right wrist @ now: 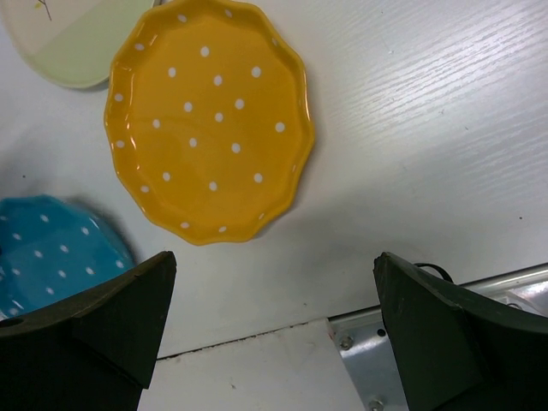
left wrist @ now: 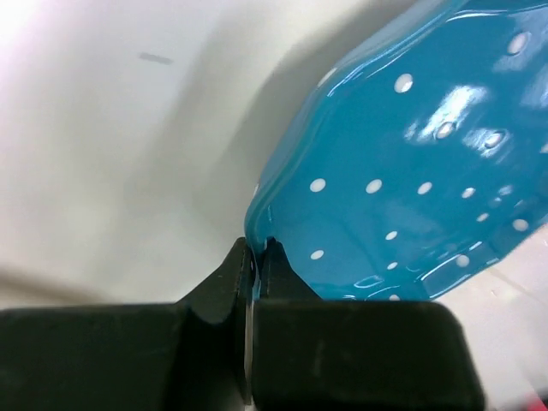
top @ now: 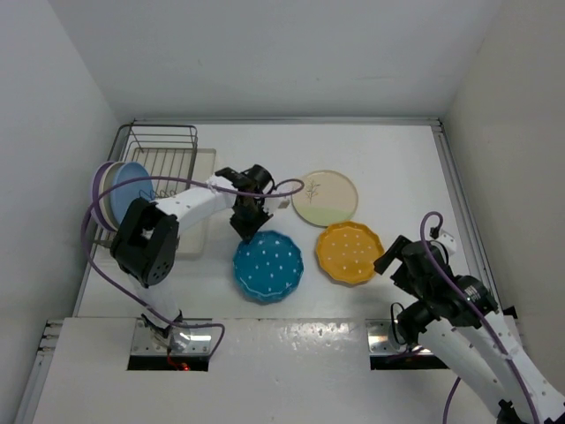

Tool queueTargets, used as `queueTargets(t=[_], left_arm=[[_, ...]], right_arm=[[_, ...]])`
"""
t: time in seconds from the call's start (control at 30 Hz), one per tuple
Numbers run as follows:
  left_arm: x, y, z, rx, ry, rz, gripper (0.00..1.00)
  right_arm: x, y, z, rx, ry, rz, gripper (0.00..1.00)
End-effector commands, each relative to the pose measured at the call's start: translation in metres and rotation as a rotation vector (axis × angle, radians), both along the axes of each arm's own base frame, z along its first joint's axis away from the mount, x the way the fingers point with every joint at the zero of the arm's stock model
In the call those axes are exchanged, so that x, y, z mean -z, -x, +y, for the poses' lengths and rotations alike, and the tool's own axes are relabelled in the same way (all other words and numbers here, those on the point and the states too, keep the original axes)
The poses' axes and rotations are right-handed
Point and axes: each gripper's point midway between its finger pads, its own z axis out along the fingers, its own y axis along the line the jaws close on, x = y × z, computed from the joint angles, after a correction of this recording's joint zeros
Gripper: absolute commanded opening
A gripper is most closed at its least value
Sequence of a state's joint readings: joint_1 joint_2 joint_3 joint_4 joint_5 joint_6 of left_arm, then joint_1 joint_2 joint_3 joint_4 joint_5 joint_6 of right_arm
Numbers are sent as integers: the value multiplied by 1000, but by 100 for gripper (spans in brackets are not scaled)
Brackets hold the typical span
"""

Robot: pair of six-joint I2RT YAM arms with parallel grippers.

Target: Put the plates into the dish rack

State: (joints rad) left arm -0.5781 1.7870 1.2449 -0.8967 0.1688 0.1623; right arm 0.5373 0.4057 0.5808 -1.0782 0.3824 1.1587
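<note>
Top view: left gripper [top: 247, 231] is down on the far rim of the teal plate [top: 268, 266], which is held up off the table [top: 397, 150] just right of the dish rack [top: 163, 141]. The orange plate [top: 350, 253] sits just beside the teal one, with the sprig plate [top: 325, 198] behind it; both lie flat. The light blue plate [top: 132, 184], cream plate [top: 109, 187] and purple plate [top: 97, 196] stand on edge at the rack's left end. I can't tell from this angle whether each sits in its own divider. Right gripper [top: 388, 256] hangs near the orange plate, touching nothing. Left wrist view: the jaws are pinched tight on the teal plate's scalloped lip with only a thin bite, and the glaze is glossy. My call is that the step in hand is the lift. Raise it slowly so the plate doesn't pivot in the pinch, swing it upright before crossing the rack's near wire, then lower it into a free slot right of the light blue plate. Keep the purple cable [top: 177, 182] clear of the dividers. Right wrist view: the fingers are spread wide and empty above bare table, with the orange plate ahead of them. The table surface is white, matte and lightly grained, with a metal strip at the near edge. White walls close in three sides, and the rack sits hard against the left one, so there is little swing room there.
</note>
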Motion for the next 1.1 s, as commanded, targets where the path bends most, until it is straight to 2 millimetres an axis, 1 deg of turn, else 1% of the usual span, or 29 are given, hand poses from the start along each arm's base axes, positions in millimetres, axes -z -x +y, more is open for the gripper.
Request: queueTargets(t=[0.0, 0.03, 0.07, 0.1, 0.17, 0.23, 0.27, 0.3, 0.33, 0.37, 0.4, 0.43, 0.47, 0.5, 0.53, 0.57, 0.63, 0.67, 0.7, 0.73, 0.77, 0.8, 0.87, 0.9, 0.93, 0.97, 1.0, 1.03, 1.07], left_arm=[[-101, -63, 15, -115, -11, -383, 0], [-132, -76, 14, -126, 7, -470, 0], [-150, -82, 23, -153, -21, -534, 0], [-166, -86, 27, -159, -24, -586, 0], [-200, -89, 39, -201, -38, -678, 0], [-215, -89, 46, -220, -43, -719, 0], [-230, -89, 53, -245, -50, -765, 0], [-235, -88, 58, -259, -63, -786, 0], [-248, -92, 63, -275, -71, -833, 0], [-269, -94, 76, -317, -102, -907, 0], [-281, -96, 86, -348, -122, -950, 0], [-297, -100, 96, -368, -144, -1010, 0], [-322, -98, 114, -426, -193, -1089, 0], [-334, -99, 128, -461, -241, -1126, 0], [-346, -98, 142, -471, -306, -1154, 0], [-367, -92, 159, -524, -376, -1205, 0], [-389, -82, 187, -594, -482, -1249, 0], [-398, -74, 199, -587, -553, -1255, 0], [-410, -65, 213, -635, -610, -1278, 0], [-413, -60, 221, -648, -652, -1282, 0], [-424, -51, 234, -672, -690, -1303, 0], [-421, -46, 242, -688, -744, -1293, 0], [-420, -40, 254, -719, -778, -1301, 0], [-411, -35, 260, -708, -821, -1279, 0], [-406, -34, 264, -717, -835, -1271, 0], [-402, -34, 264, -717, -835, -1271, 0], [-388, -37, 266, -702, -860, -1243, 0], [-385, -36, 266, -693, -867, -1240, 0], [-383, -37, 273, -725, -878, -1240, 0]], right_arm=[[17, 18, -10, -12, 70, 113, 99], [15, 17, -9, -18, 74, 111, 99], [13, 14, -7, -30, 72, 103, 99], [14, 12, -7, -38, 87, 111, 99], [11, 7, -5, -51, 88, 94, 99], [9, 0, -1, -62, 88, 79, 99], [8, -2, 2, -74, 84, 73, 99], [8, -6, 3, -83, 91, 66, 99], [8, -7, 4, -85, 94, 71, 99], [7, -10, 8, -94, 83, 61, 99], [4, -11, 8, -105, 87, 54, 99], [4, -13, 9, -109, 96, 62, 99], [2, -14, 11, -123, 96, 58, 99], [-2, -17, 13, -125, 90, 49, 99], [-1, -18, 13, -129, 98, 62, 99], [-4, -19, 14, -134, 97, 57, 99], [-3, -21, 16, -132, 91, 59, 99], [-1, -21, 17, -132, 89, 60, 99], [3, -20, 18, -136, 80, 60, 99], [3, -22, 20, -127, 67, 48, 99], [7, -20, 20, -133, 62, 47, 99], [10, -21, 20, -128, 60, 48, 99], [10, -22, 21, -130, 51, 32, 99], [9, -22, 20, -134, 57, 28, 99], [8, -21, 19, -133, 59, 24, 99], [7, -21, 18, -135, 66, 21, 99], [6, -22, 17, -134, 72, 17, 99], [6, -21, 15, -132, 78, 17, 99], [6, -20, 15, -133, 80, 15, 99]])
